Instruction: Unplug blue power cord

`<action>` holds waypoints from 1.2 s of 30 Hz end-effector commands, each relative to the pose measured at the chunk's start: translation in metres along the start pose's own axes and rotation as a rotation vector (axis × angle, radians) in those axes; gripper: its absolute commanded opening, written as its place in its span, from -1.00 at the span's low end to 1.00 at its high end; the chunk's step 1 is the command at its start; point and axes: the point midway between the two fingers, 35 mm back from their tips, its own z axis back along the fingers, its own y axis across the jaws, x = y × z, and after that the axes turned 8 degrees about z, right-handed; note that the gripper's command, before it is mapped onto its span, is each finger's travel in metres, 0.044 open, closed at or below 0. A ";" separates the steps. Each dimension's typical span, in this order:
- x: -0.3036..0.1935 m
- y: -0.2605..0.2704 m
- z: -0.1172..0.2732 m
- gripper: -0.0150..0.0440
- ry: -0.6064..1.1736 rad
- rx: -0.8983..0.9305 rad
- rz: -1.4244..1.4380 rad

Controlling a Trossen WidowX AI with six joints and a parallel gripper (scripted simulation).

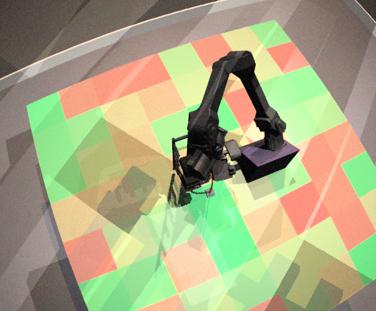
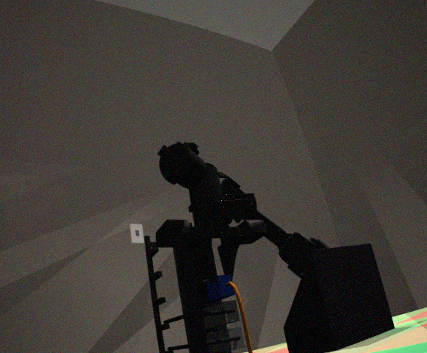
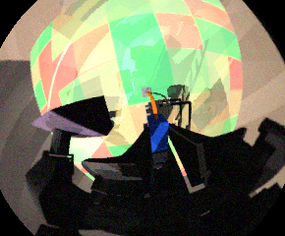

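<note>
Noting blue plug (image 2: 217,288) seated near the top of the upright power strip (image 2: 220,326), orange cord (image 2: 242,315) hanging from it toward the tabletop (image 1: 81,140). Seeing gripper (image 2: 225,274) over the plug, jaws narrow and apparently pinched on its body. Judging plug rigid, light and smooth-sided; cord limp, useless for pulling. Best to hold the plug's flat sides squarely and pull straight out of the socket. Expecting prong friction and possible slip. Reading no brands, labels or writing anywhere; too dark.
</note>
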 end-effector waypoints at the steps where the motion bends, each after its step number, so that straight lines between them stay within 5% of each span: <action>1: 0.000 0.000 0.000 -0.40 0.000 0.000 -0.001; 36: 0.045 -0.008 0.004 -0.49 -0.003 -0.003 0.002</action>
